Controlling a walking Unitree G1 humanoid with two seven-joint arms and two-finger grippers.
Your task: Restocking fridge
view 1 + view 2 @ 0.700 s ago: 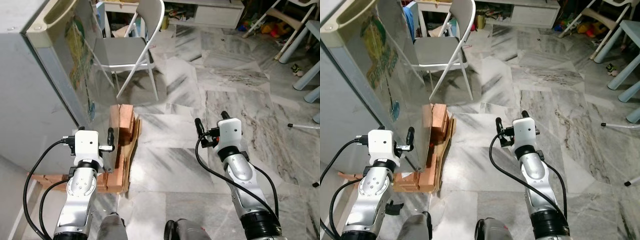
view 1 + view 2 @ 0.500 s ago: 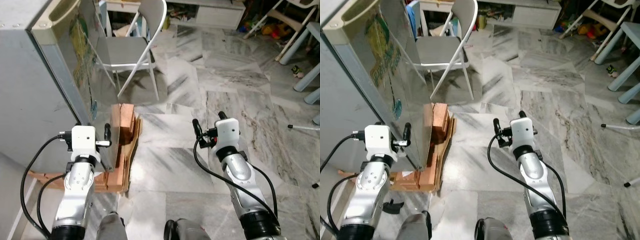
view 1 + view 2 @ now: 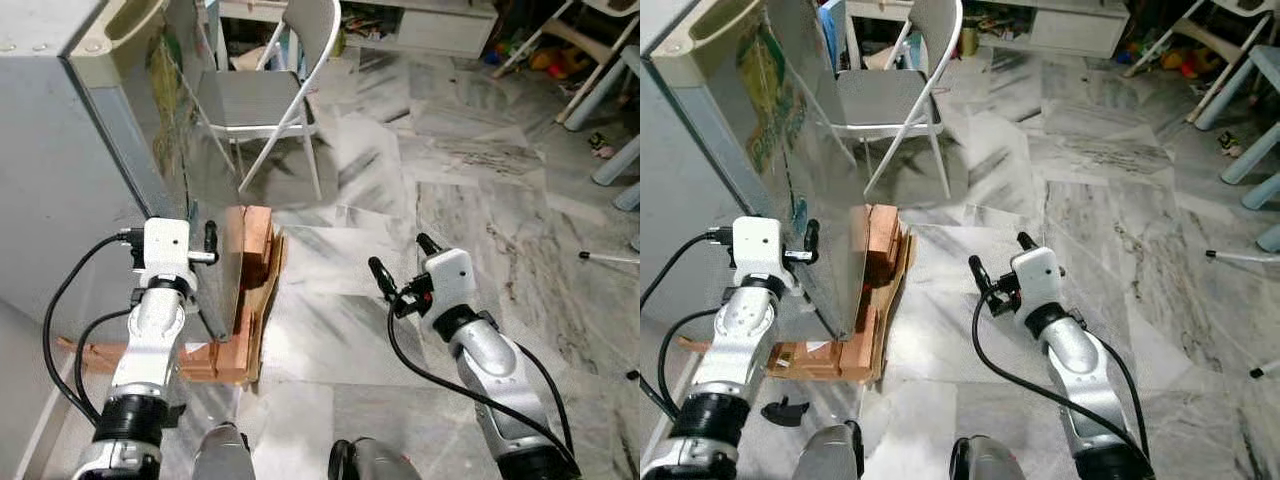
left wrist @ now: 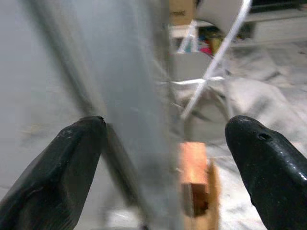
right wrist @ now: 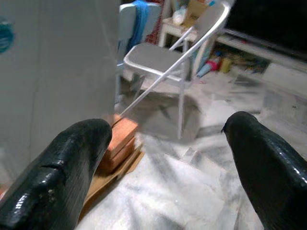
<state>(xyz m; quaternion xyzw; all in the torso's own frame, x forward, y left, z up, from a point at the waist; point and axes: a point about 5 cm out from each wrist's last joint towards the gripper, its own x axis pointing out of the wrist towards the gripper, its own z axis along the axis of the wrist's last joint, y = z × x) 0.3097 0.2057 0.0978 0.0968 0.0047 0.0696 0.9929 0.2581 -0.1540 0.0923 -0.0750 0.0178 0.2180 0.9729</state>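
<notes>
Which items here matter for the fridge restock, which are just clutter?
Job:
fridge door
left end effector, at the door's edge
right end effector, open over the floor

Clutter:
folding chair
wooden blocks under the door
toys

Head cameras downward; wrist cameras chairward (image 5: 163, 67)

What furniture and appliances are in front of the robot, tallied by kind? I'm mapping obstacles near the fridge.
Fridge: 1
Folding chair: 1
Wooden block stack: 1
White cabinet: 1
Other chairs and tables: several
Total: more than 4
</notes>
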